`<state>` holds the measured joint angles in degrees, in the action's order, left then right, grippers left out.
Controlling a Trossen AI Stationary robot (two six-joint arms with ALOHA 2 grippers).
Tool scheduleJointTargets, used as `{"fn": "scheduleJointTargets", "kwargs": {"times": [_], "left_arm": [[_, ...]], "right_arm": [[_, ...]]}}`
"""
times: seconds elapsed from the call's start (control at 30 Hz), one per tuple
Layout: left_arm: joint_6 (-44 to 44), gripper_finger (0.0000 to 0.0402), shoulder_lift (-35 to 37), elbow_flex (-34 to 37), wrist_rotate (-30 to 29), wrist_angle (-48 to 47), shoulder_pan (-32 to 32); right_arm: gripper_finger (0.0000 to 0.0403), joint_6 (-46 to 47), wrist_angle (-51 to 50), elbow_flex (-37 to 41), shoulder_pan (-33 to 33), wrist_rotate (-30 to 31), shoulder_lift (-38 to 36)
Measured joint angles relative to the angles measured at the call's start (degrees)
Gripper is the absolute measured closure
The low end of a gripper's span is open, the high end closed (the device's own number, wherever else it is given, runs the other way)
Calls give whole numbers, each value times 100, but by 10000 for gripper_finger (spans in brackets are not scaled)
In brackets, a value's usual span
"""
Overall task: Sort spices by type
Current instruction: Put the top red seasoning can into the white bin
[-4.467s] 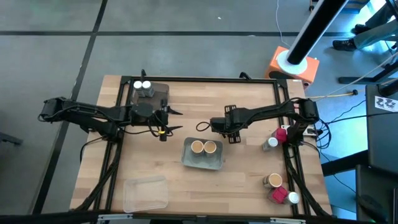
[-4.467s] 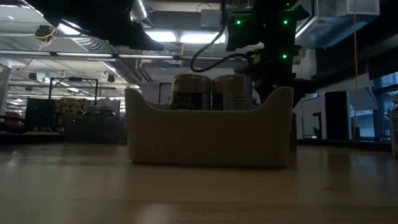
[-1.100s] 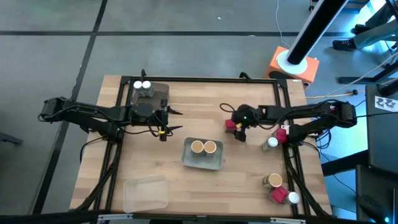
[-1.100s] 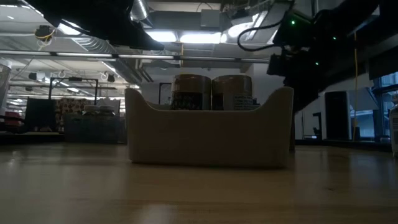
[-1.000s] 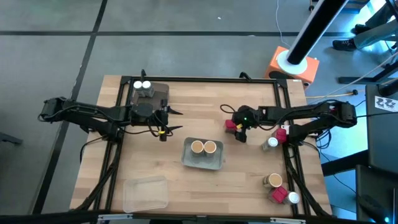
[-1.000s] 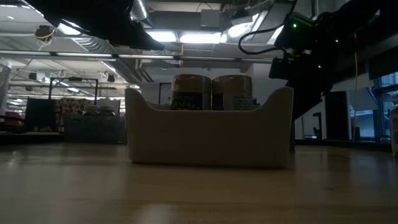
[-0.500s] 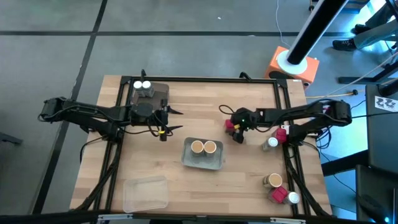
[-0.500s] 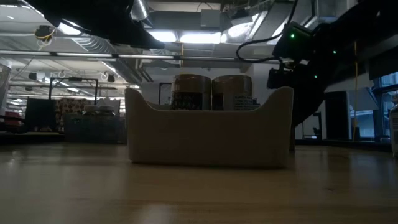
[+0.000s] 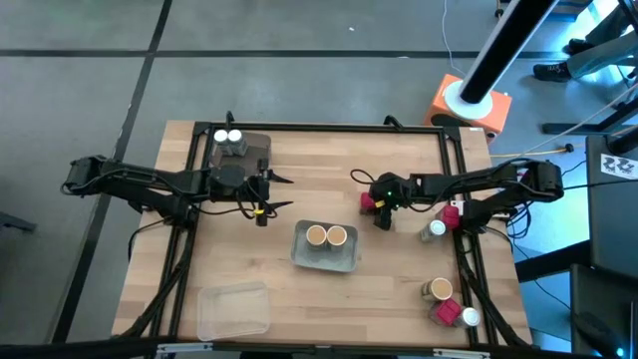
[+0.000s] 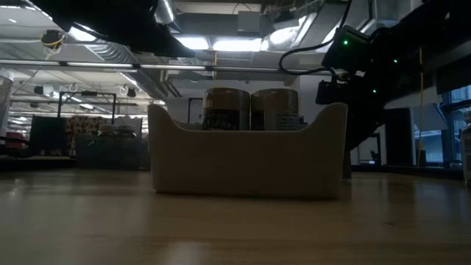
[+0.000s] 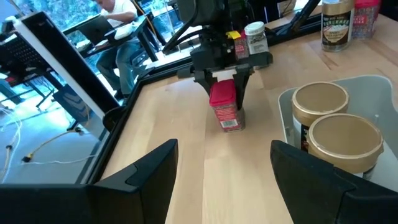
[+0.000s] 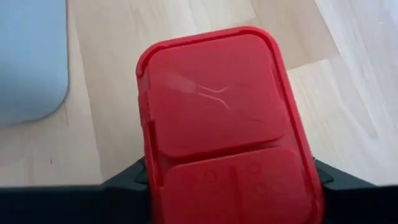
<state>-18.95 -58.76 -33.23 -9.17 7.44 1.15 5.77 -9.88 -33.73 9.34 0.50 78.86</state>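
A small red spice box (image 9: 367, 202) (image 11: 224, 106) stands upright on the wood, right of the table's middle. My right gripper (image 9: 374, 204) (image 12: 227, 186) is shut on its red cap (image 12: 217, 106). My left gripper (image 9: 280, 194) (image 11: 221, 171) waits open above the table's left half, pointing toward the red box. Two tan-lidded jars (image 9: 326, 236) (image 10: 250, 109) stand in the grey tray (image 9: 325, 259). Two white-capped jars (image 9: 227, 137) stand in the dark tray (image 9: 254, 148) at the far left. My right gripper pinches the red box by the two opposite sides of its cap (image 12: 144, 155), one finger (image 11: 241, 76) on each side. The fingers slant down from above and from the table's right. The box stands upright, its base on the table.
A clear tray (image 9: 234, 310) lies at the near left. A white-capped jar (image 9: 433, 230) and a red box (image 9: 451, 213) stand by the right rail. A tan-lidded jar (image 9: 437, 289), a red box (image 9: 445, 312) and a white-capped jar (image 9: 469, 317) stand at the near right.
My right gripper has sunk a little over the red box and edged toward the table's near side. The box stands where it was.
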Motion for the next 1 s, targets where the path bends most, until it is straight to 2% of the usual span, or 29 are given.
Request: {"fn": "scheduleJointTargets", "kwargs": {"times": [0.33, 0.47, 0.63, 0.8, 1.0], "left_arm": [[484, 163, -2, -7, -1, 269, 0], [558, 163, -2, -7, -2, 359, 0], [1016, 163, -2, -7, 0, 592, -2], [1559, 163, -46, -9, -2, 791, -14], [1827, 163, -310, -218, -33, 902, -323]], "right_arm": [[202, -288, -114, -665, 0, 144, -340], [202, -326, 448, -845, 0, 134, -340], [202, -470, 1691, -862, -15, -349, -334], [202, -644, 2761, -915, -334, -345, -109], [202, -1074, 2608, -1748, -749, -253, 509]]}}
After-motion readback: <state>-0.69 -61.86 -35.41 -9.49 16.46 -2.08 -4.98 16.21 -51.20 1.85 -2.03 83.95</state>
